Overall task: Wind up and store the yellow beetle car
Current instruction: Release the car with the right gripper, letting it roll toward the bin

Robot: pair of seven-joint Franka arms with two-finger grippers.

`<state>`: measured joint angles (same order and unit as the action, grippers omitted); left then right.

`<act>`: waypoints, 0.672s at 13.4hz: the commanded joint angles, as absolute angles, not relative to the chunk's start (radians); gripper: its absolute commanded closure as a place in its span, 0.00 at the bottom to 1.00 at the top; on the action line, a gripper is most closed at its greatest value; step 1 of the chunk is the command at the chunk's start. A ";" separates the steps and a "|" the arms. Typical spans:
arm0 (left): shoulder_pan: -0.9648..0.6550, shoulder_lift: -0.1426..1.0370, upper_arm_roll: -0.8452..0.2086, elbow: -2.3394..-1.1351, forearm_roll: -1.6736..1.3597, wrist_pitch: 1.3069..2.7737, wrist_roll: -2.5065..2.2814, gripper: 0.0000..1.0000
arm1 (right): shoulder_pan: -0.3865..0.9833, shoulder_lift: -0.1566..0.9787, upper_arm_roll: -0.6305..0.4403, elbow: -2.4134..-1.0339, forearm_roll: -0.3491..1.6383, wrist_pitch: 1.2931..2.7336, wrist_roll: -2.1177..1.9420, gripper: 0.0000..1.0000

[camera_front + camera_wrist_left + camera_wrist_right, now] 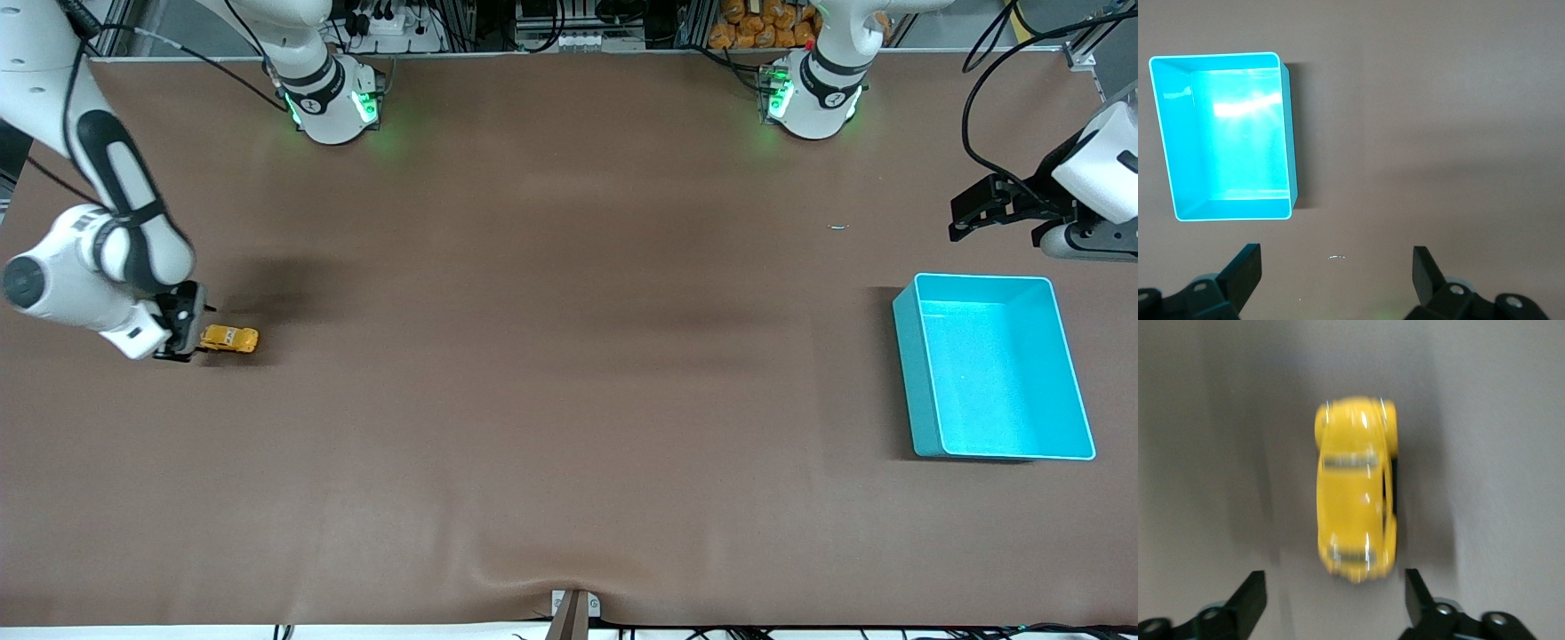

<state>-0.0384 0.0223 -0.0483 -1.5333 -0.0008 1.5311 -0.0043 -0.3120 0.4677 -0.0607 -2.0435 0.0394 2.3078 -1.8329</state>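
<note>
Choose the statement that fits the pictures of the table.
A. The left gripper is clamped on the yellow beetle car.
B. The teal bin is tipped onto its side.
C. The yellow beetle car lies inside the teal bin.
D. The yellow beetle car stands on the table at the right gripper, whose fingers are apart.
D: the yellow beetle car stands on the table by the open right gripper, away from the upright teal bin.

- One yellow beetle car
- One teal bin
- Two robot arms, each with one gripper: right gripper, left gripper
- One table
</note>
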 commanded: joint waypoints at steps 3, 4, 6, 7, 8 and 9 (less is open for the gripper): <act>-0.029 0.008 -0.051 -1.540 -0.023 1.534 0.002 0.00 | -0.367 0.485 -0.048 -1.889 0.069 2.106 -1.852 0.00; -0.028 0.009 -0.051 -1.540 -0.023 1.534 0.002 0.00 | -0.367 0.485 -0.048 -1.875 0.069 2.094 -1.852 0.00; -0.028 0.009 -0.051 -1.540 -0.025 1.534 0.002 0.00 | -0.365 0.485 -0.048 -1.864 0.069 2.082 -1.852 0.00; -0.028 0.009 -0.051 -1.540 -0.023 1.534 0.002 0.00 | -0.365 0.485 -0.048 -1.864 0.069 2.082 -1.852 0.00; -0.028 0.009 -0.051 -1.540 -0.023 1.534 0.002 0.00 | -0.364 0.485 -0.048 -1.862 0.069 2.082 -1.852 0.00; -0.028 0.009 -0.051 -1.540 -0.025 1.534 0.002 0.00 | -0.361 0.485 -0.048 -1.855 0.069 2.082 -1.850 0.00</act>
